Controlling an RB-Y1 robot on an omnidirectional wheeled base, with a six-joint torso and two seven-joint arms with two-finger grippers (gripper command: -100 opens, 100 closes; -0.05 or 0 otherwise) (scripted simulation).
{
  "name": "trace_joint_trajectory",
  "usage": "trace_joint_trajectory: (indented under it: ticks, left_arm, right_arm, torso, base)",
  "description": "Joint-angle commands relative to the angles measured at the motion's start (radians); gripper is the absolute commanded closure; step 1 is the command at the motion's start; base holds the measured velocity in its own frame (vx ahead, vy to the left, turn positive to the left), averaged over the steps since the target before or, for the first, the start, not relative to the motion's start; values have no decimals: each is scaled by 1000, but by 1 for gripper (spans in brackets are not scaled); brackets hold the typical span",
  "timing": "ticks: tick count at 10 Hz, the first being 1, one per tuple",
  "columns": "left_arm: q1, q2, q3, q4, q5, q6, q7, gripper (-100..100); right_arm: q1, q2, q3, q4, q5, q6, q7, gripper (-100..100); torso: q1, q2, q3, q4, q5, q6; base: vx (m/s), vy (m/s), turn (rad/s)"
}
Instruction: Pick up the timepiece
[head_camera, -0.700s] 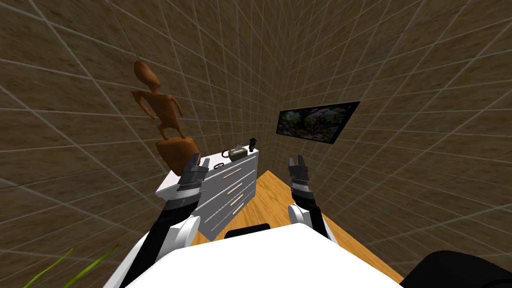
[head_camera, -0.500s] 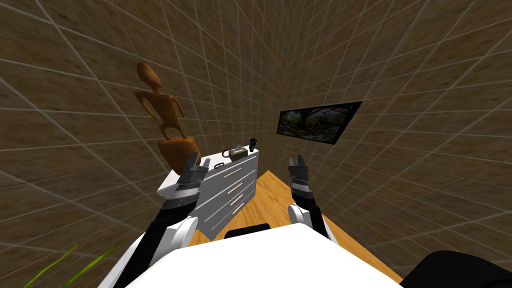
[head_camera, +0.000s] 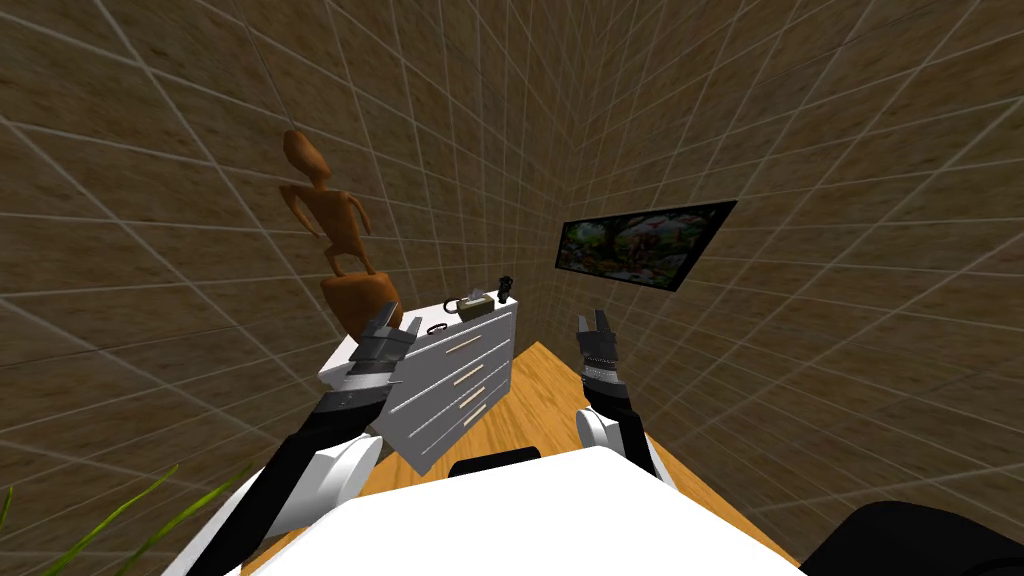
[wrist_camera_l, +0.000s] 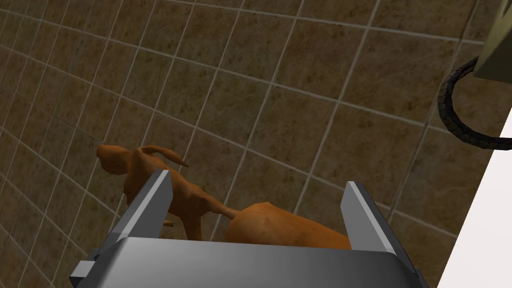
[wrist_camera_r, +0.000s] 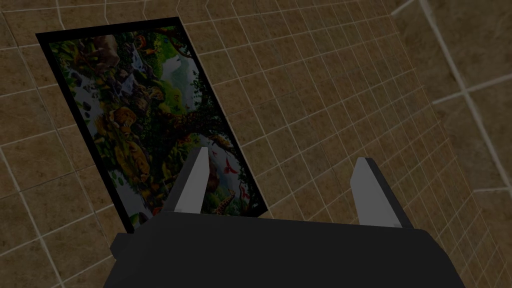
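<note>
The left gripper (head_camera: 388, 335) is held over the near end of the chest of drawers (head_camera: 455, 385), with its fingers spread wide and nothing between them. The right gripper (head_camera: 596, 322) is likewise opened and empty, at 3 o'clock of the drawers. The watch (head_camera: 437, 329) is seen lying on the white top at 3 o'clock of the left gripper, near an olive box (head_camera: 476, 304). A brown carved figure (head_camera: 335, 235) is stood at 11 o'clock.
</note>
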Motion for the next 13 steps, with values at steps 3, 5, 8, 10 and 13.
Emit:
trace_joint_trajectory:
  ticks: [3, 5, 8, 10, 13]
  left_arm:
    - [-6, 62, 18, -32, 85, 98, 69, -100]
    - [-8, 87, 26, -44, 123, 148, 97, -100]
    - [-13, 139, 42, -67, 199, 227, 157, -100]
    - [-15, 167, 51, -78, 238, 275, 188, -100]
    - [-21, 227, 70, -100, 308, 349, 250, -100]
  right_arm:
    - [0, 0, 0, 0, 0, 0, 0, 0]
    - [0, 0, 0, 0, 0, 0, 0, 0]
    - [0, 0, 0, 0, 0, 0, 0, 0]
    - [0, 0, 0, 0, 0, 0, 0, 0]
    - [0, 0, 0, 0, 0, 0, 0, 0]
  torso:
    - [1, 0, 0, 0, 0, 0]
    - [0, 0, 0, 0, 0, 0]
    - [0, 0, 0, 0, 0, 0]
    - [1, 0, 0, 0, 0, 0]
    - [1, -1, 0, 0, 0, 0]
  base:
    - [-22, -56, 49]
    - [-15, -62, 47]
    - [-21, -64, 61]
    - [-16, -52, 39]
    - [-4, -63, 82]
